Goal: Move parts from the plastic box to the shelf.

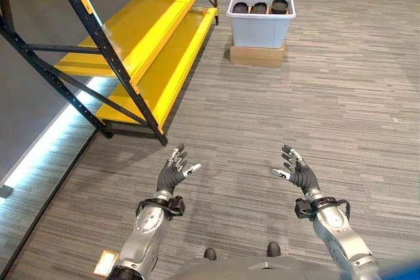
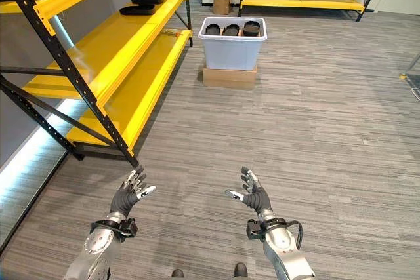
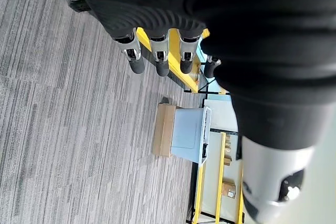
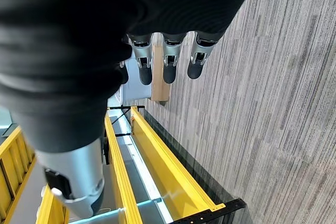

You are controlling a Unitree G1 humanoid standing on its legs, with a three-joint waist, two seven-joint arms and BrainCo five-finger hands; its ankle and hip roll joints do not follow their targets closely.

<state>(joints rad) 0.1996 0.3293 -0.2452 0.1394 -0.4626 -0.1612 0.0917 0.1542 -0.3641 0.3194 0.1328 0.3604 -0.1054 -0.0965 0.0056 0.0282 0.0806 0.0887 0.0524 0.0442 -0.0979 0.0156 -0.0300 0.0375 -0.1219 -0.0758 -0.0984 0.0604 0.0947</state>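
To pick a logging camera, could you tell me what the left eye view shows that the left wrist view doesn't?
Left eye view: the open right hand and black parts inside the plastic box. Left wrist view: a close look along the straight fingers of the left hand. Both: that box on its cardboard base, the yellow shelf.

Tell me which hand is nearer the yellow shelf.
Left. The left hand hovers open just off the yellow shelf's near corner; the right hand hovers open farther out over the floor.
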